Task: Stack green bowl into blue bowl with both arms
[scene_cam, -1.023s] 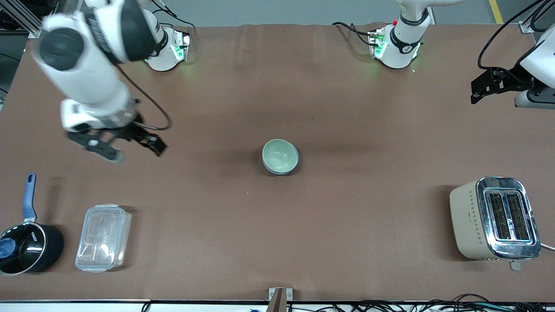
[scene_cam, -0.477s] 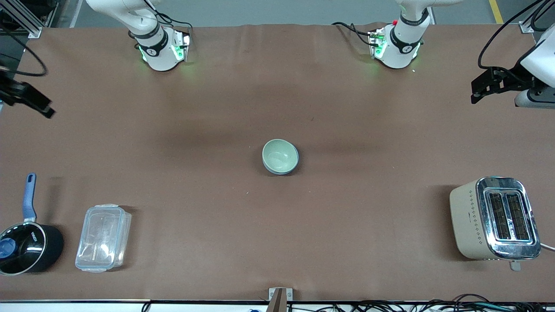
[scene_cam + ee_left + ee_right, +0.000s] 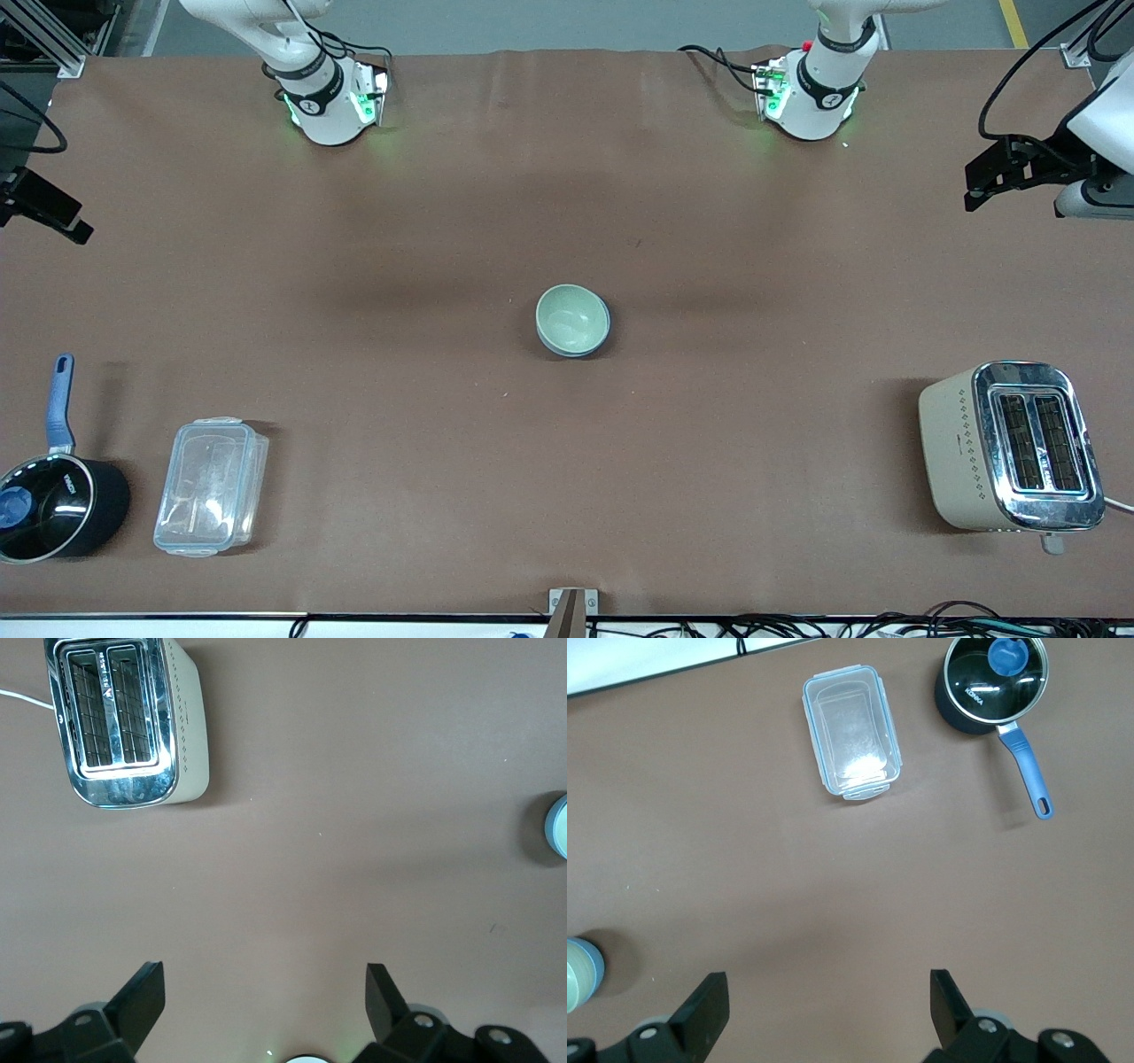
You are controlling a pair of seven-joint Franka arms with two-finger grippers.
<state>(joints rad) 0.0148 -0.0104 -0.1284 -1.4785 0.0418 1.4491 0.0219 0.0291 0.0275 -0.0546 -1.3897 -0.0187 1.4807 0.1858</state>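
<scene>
The pale green bowl sits nested inside the blue bowl at the middle of the table; only the blue bowl's outer wall shows around it. My left gripper hangs open and empty over the table edge at the left arm's end, over bare table in the left wrist view. My right gripper hangs open and empty at the edge at the right arm's end, its jaws wide apart in the right wrist view. The stacked bowls show at that view's edge.
A beige and chrome toaster stands near the front camera at the left arm's end. A clear plastic container and a black saucepan with a blue handle lie near the front camera at the right arm's end.
My right arm has swung away from over the table out to the edge at its end. The left arm and the bowls have hardly moved.
</scene>
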